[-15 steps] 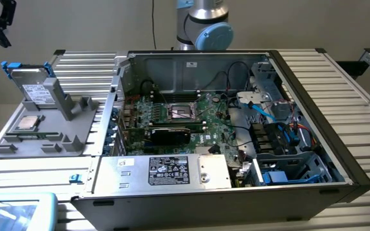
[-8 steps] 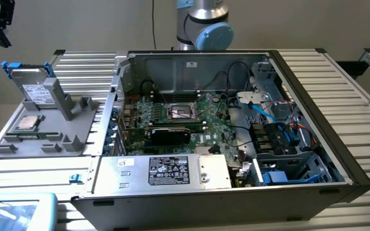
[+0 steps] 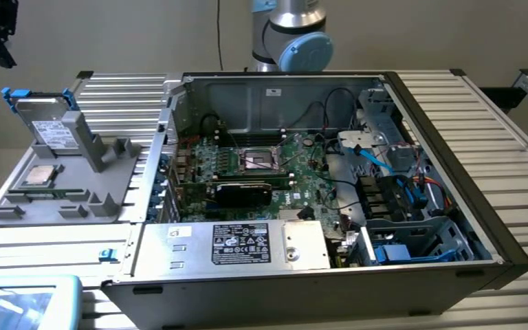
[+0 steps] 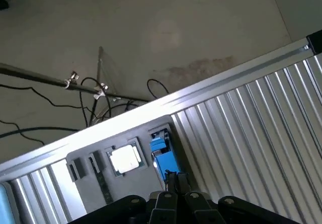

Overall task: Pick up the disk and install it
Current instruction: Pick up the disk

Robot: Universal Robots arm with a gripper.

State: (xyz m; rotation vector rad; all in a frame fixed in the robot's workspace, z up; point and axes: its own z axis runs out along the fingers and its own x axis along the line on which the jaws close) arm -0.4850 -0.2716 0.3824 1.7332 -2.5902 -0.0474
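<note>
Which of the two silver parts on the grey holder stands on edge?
The disk in its blue carrier, propped upright in a slot; the square CPU chip lies flat.

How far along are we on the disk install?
Nothing looks done: the disk stands in the grey holder, outside the open computer case. In hand: nothing; the gripper is shut and empty, above the disk, not touching it. Left: the whole pick-up and install.
</note>
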